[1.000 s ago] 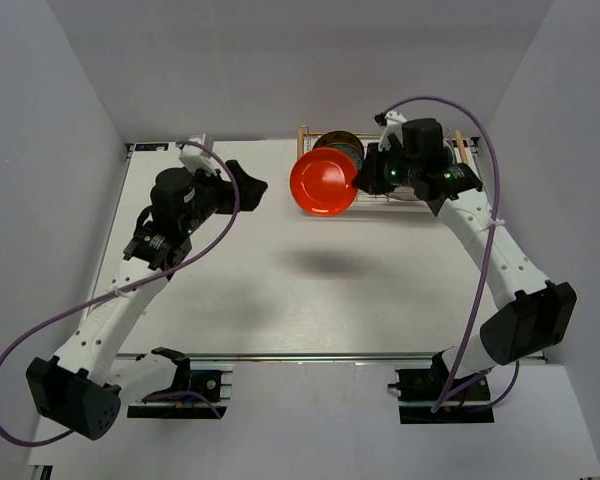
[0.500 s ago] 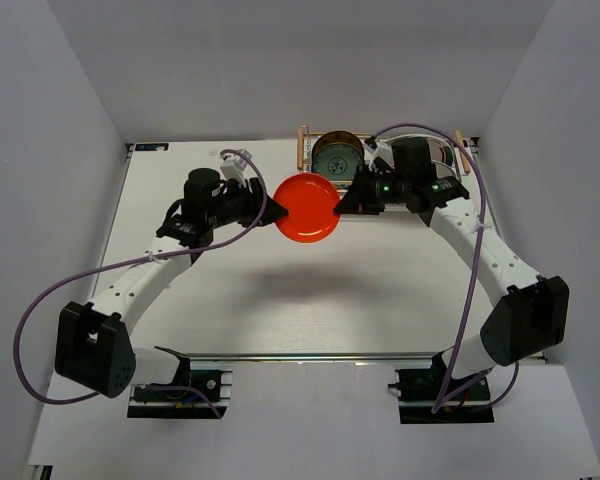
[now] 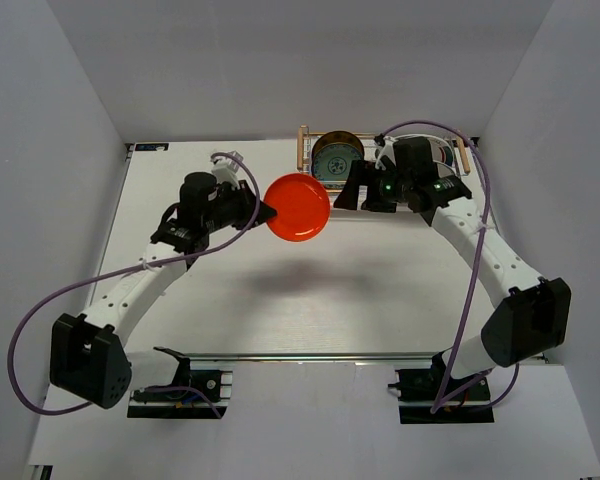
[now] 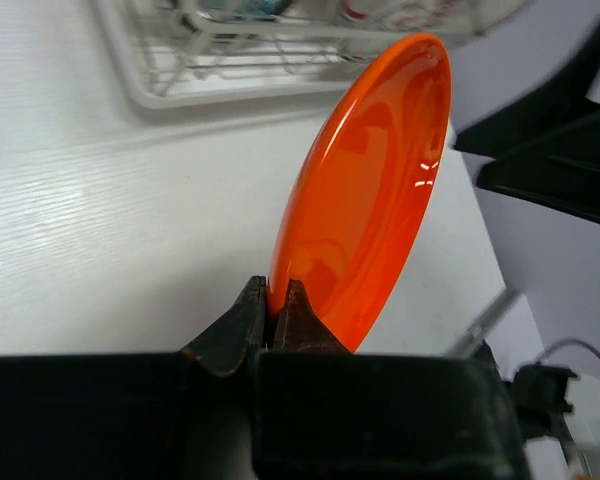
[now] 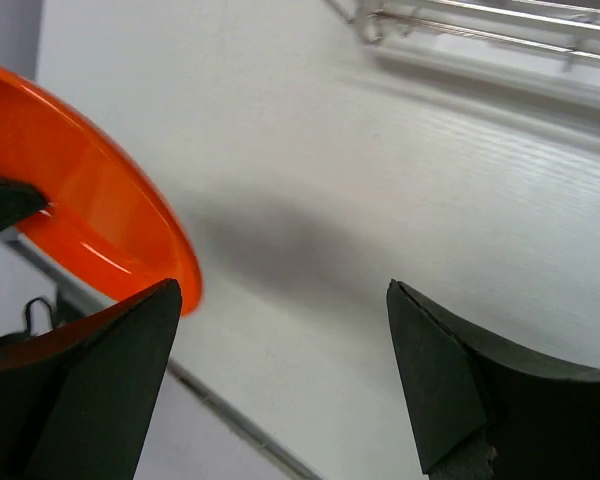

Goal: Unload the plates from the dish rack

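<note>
A small orange-red plate hangs above the table, tilted on edge, and my left gripper is shut on its left rim. In the left wrist view the fingertips pinch the plate at its near edge, gripper. My right gripper stands open just right of the plate, apart from it; in its own view the plate shows beyond the wide gripper. The dish rack sits at the back right with a dark patterned plate upright in it; other plates there are hidden by the right arm.
Grey walls close in the table on three sides. A metal rail runs along the near edge by the arm bases. The rack's wires lie behind the held plate in the left wrist view.
The orange-red plate passed from right to left: my left gripper closed on its left rim, my right gripper opened and let go. The plate shifted slightly left.
</note>
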Controlling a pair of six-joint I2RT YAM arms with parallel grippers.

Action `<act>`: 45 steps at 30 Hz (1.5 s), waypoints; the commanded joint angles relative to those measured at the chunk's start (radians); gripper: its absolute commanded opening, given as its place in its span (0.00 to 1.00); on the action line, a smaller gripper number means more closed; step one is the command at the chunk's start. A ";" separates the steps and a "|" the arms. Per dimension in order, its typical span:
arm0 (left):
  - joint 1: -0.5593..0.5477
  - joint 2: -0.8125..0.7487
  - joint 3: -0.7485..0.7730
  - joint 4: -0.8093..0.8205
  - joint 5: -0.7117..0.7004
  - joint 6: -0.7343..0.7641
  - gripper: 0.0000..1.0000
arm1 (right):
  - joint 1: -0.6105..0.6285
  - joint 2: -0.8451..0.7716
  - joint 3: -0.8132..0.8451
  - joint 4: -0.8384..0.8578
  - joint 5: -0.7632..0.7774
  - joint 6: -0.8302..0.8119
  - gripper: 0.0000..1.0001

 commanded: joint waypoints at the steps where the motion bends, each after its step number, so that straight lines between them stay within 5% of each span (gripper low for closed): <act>1: 0.026 -0.056 0.015 -0.110 -0.196 -0.012 0.00 | -0.003 -0.059 0.036 -0.029 0.192 -0.030 0.89; 6: 0.123 0.004 -0.002 -0.168 -0.311 -0.052 0.00 | -0.008 -0.084 0.021 -0.035 0.258 -0.045 0.89; 25: 0.263 0.294 -0.032 -0.115 -0.159 -0.015 0.00 | -0.010 -0.022 0.098 -0.062 0.324 -0.169 0.89; 27: 0.272 0.321 -0.015 -0.152 -0.159 -0.015 0.06 | -0.008 -0.013 0.107 -0.057 0.324 -0.184 0.89; 29: 0.272 0.346 -0.005 -0.169 -0.151 -0.015 0.24 | -0.011 -0.005 0.114 -0.052 0.321 -0.195 0.89; 33: 0.283 0.349 -0.002 -0.183 -0.179 -0.015 0.36 | -0.013 0.002 0.118 -0.037 0.319 -0.212 0.89; 41: 0.283 0.346 0.006 -0.220 -0.237 -0.014 0.44 | -0.013 0.019 0.133 -0.016 0.319 -0.250 0.89; 45: 0.283 0.340 0.014 -0.237 -0.265 -0.012 0.56 | -0.011 0.030 0.154 0.032 0.324 -0.315 0.89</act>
